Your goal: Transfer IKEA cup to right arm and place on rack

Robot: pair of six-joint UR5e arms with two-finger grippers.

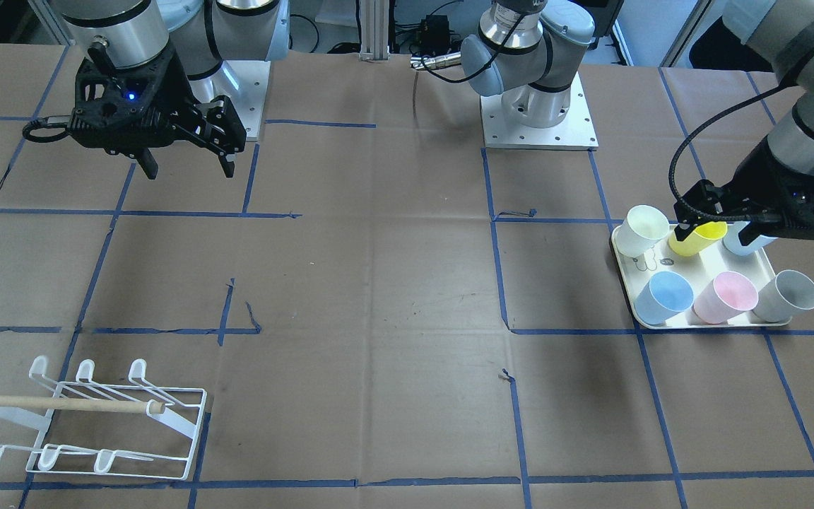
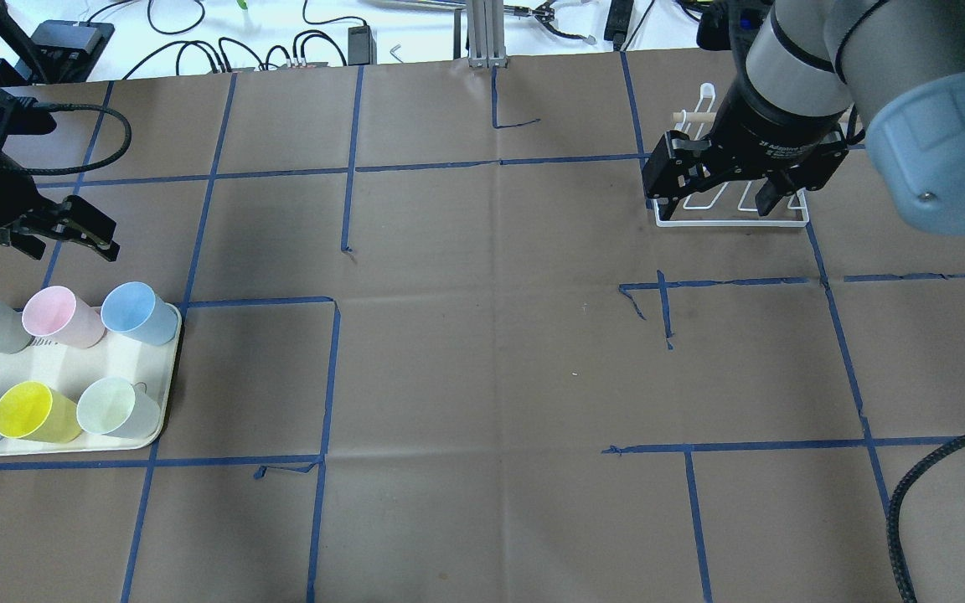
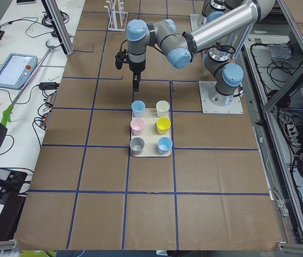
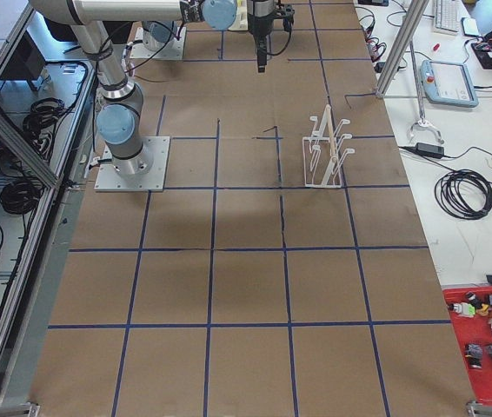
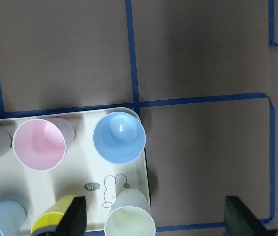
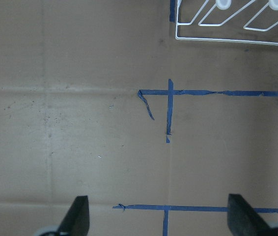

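Black left hand (image 2: 72, 236) spread, perhaps beside tray (image 2: 72, 366)

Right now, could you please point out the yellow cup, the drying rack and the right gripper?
yellow cup (image 2: 30, 412): overhead exterior view, inside its mouth.
drying rack (image 1: 61, 403): exterior front-facing view, its wooden dowel.
right gripper (image 1: 189, 170): exterior front-facing view, midway between fingertips.

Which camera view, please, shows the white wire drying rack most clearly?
The exterior front-facing view: the white wire drying rack shows whole, unobstructed. Overhead, the right gripper hides part; exterior right shows it small, side-on; exterior left, tiny and distant; right wrist, only a corner.
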